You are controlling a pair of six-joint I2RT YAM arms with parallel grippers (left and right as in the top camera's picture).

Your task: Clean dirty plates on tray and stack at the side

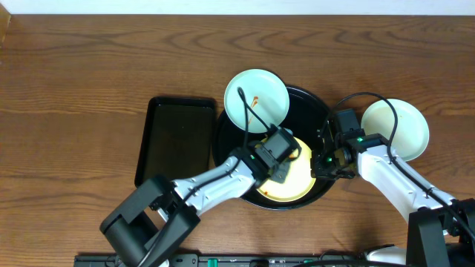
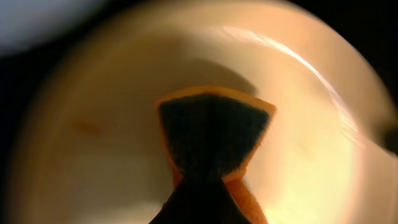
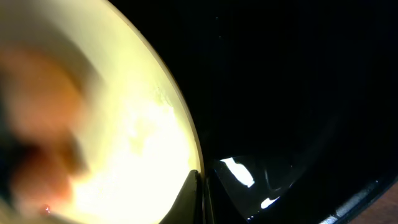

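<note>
Black rectangular tray (image 1: pixel 174 141) on wooden table (image 1: pixel 74 74); orange sponge (image 2: pixel 211 137).

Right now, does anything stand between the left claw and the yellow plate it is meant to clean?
Only its own tool: the left claw is shut on an orange sponge with a dark scouring face, held over the yellow plate. Nothing else visible lies between them; the right claw pinches the plate's rim off to one side.

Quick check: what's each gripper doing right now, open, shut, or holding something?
Left gripper: shut on the sponge, which is against the yellow plate.
Right gripper: shut on the yellow plate's rim.
</note>
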